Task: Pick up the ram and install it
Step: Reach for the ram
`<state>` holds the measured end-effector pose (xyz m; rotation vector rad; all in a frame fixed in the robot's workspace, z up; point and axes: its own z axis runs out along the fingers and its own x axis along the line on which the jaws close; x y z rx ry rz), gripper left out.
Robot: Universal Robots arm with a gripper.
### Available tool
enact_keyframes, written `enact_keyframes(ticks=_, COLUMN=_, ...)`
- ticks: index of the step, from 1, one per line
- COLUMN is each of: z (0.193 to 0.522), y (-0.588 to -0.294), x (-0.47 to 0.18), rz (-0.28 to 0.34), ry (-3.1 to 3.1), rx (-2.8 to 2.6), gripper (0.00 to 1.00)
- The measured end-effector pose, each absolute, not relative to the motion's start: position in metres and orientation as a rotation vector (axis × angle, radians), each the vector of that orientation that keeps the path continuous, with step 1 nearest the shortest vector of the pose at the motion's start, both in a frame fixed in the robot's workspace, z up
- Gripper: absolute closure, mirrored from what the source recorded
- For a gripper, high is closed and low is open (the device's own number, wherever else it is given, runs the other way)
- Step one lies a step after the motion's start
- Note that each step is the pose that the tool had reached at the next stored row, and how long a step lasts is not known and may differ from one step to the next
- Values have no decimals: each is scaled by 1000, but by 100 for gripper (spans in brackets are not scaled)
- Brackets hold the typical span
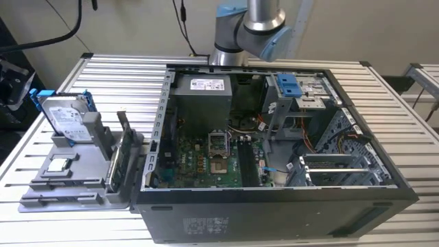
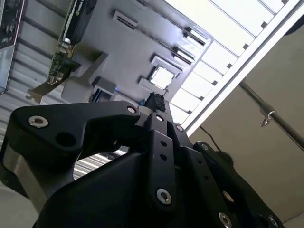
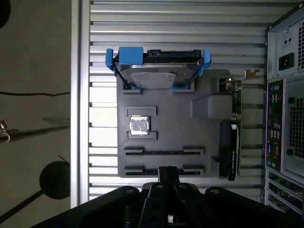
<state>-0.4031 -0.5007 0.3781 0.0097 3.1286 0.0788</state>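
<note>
First wrist view: we're seeing the gripper (image 3: 168, 175) hovering clenched over the slotted end of the gray tray (image 3: 204, 138); the ram (image 3: 164, 152) is sitting edge-on in a tray slot, near the gripper; the open computer case (image 1: 274, 216) is standing beside the tray.

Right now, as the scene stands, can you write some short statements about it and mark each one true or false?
1. The hard drive in its blue frame stands on edge in the gray holder. True.
2. The computer case is closed on top. False: it is open, and the motherboard shows inside.
3. The holder lies to the exterior view's right of the case. False: it lies to the left.
4. A square processor chip lies flat in the holder. True.
5. The gripper is inside the case. False: in the first wrist view it is over the holder, outside the case.
</note>
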Motion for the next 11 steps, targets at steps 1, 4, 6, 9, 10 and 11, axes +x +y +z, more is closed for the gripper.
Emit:
enact_keyframes(ticks=1, z=378, y=-503, x=-403, rz=79, ry=3129, rx=9, gripper=89)
enact_keyframes(ticks=4, z=378, y=-509, x=-402, rz=79, ry=3129, rx=8, gripper=89)
enact_keyframes(ticks=6, z=378, y=-514, x=-401, rz=79, ry=3129, rx=7, gripper=89)
enact_keyframes(ticks=9, z=378, y=-520, x=-398, rz=79, ry=3129, rx=4, gripper=89)
enact_keyframes(ticks=10, z=378, y=-522, x=-398, rz=79, ry=3129, rx=4, gripper=89)
enact_keyframes(ticks=11, z=378, y=-523, x=-397, rz=79, ry=3129, rx=3, gripper=89)
